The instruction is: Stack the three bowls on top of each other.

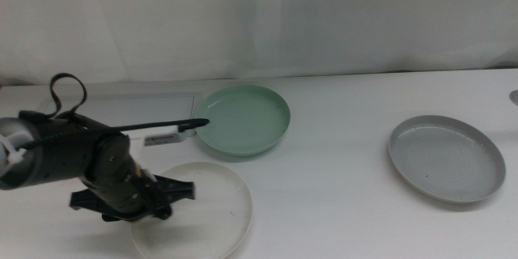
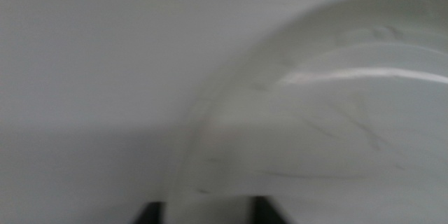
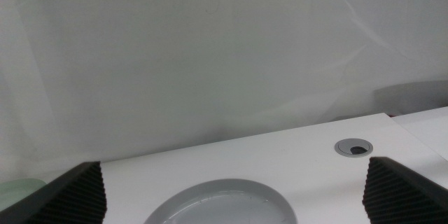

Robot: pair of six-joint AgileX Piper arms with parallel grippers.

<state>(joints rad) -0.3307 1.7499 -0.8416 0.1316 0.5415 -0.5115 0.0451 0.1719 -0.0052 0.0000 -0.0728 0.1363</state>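
On the table, no bowl is stacked yet.
Left gripper spreads its fingers round the white bowl's 9 o'clock rim; green bowl at 12, grey bowl at 3; right gripper gapes, empty.

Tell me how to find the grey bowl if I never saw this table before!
Start at the white table and go to its right side, far from the left gripper working over the white bowl. The grey bowl sits there alone. Unlike the mint green bowl near the middle, it is grey with faint rings inside.
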